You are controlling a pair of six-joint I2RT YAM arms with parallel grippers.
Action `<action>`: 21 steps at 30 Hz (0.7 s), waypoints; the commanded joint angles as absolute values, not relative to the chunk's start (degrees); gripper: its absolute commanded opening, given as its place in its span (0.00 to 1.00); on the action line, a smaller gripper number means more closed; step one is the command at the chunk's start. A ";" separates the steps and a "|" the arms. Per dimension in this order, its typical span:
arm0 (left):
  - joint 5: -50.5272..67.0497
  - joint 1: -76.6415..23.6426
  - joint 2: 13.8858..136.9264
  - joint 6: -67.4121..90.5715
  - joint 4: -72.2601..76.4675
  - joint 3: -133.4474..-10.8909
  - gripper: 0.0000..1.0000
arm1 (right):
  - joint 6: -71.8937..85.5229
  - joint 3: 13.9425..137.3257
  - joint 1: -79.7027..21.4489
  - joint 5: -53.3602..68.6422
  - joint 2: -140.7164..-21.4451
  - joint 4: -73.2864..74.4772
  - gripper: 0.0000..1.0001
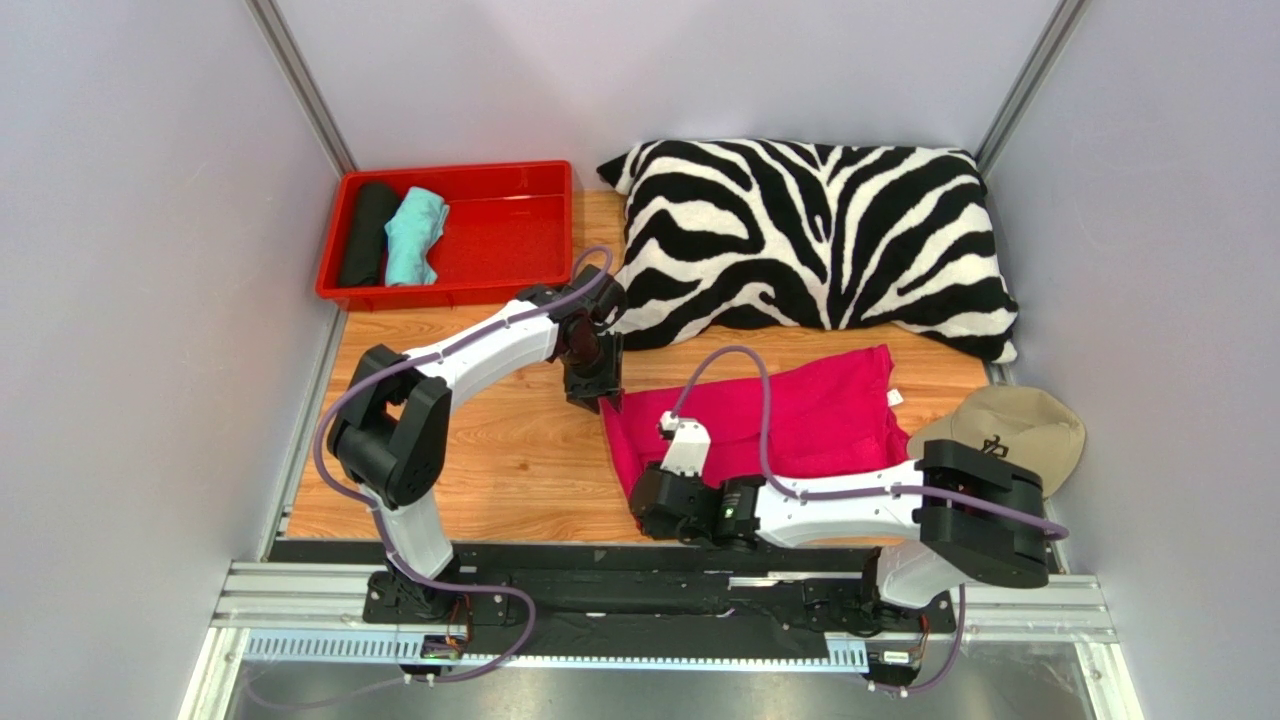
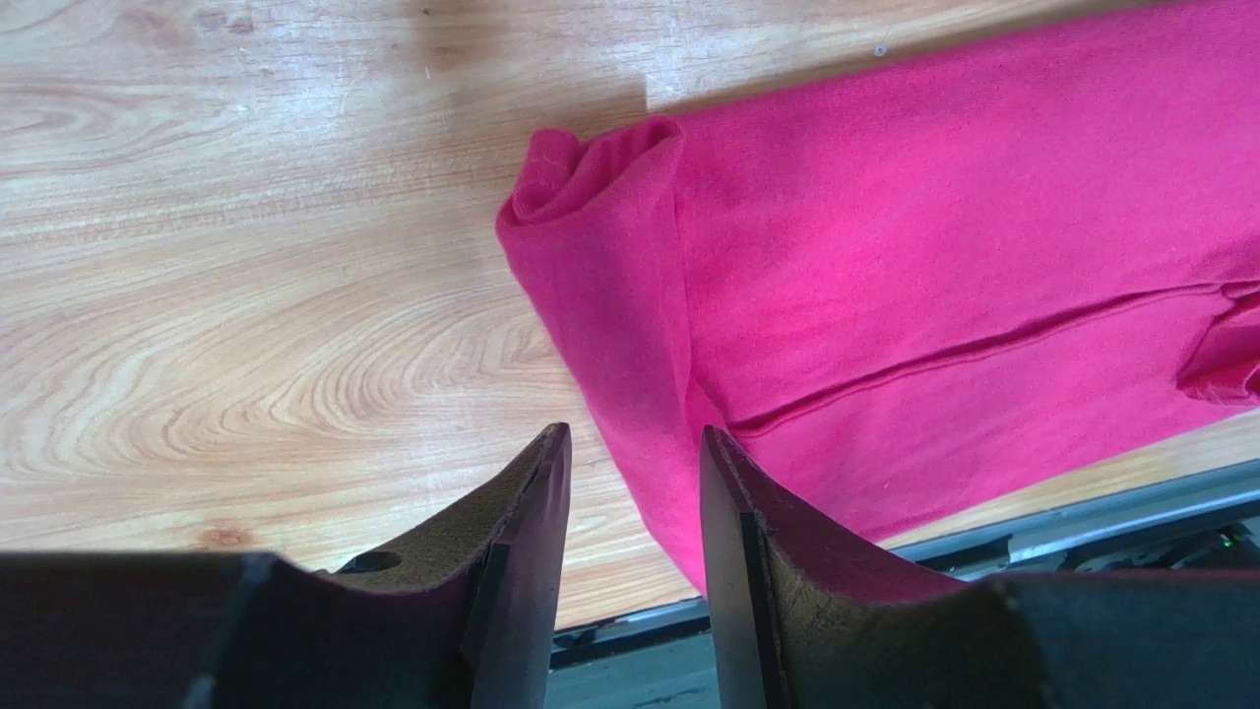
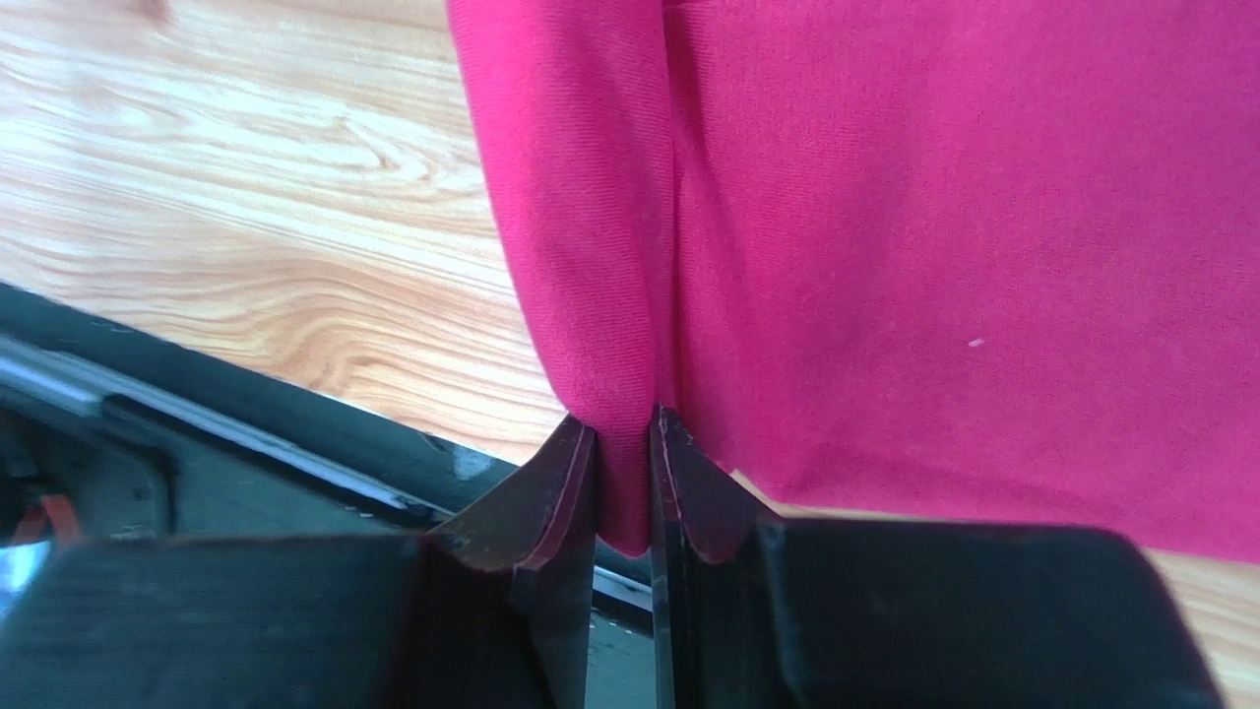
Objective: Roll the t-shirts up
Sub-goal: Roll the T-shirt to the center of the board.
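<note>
The bright magenta-pink soft cloth t-shirt (image 1: 781,413) lies spread flat on the pale wooden desk (image 1: 496,450), just in front of the zebra-striped pillow (image 1: 812,225). On the shirt's side edge, at the end farthest from the pillow, the right claw (image 3: 624,436) is clamped on a thin fold of the fabric. At the bunched corner of that edge nearest the pillow, the left claw (image 2: 633,443) hangs with its jaws apart and nothing between them. Beside the pillow, a red plastic tray (image 1: 511,225) holds a black fabric roll (image 1: 365,233) and a teal fabric roll (image 1: 413,237).

With only one end of that edge pinched, a roll begun now would likely skew into a cone. The thin fold could also slip free under a pull, and the left claw, closing on the bunched corner, might catch only the top layer.
</note>
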State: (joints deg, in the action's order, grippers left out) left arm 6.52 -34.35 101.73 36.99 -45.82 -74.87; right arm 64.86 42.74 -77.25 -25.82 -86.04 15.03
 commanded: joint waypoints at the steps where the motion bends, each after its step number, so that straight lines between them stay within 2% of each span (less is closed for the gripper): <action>1: 5.98 -33.84 100.02 35.86 -46.50 -75.77 0.46 | 69.43 37.98 -74.80 -19.61 -82.27 1.24 0.18; 9: 7.56 -33.75 97.65 36.56 -41.76 -70.93 0.46 | 76.80 29.54 -70.84 -13.01 -79.98 -11.49 0.17; 15: 9.58 -33.84 98.35 38.23 -39.02 -69.96 0.41 | 81.64 25.23 -69.35 -9.68 -81.12 -19.66 0.17; 21: 9.32 -34.72 100.36 38.41 -39.46 -70.75 0.33 | 85.78 22.06 -68.38 -7.30 -84.55 -28.29 0.16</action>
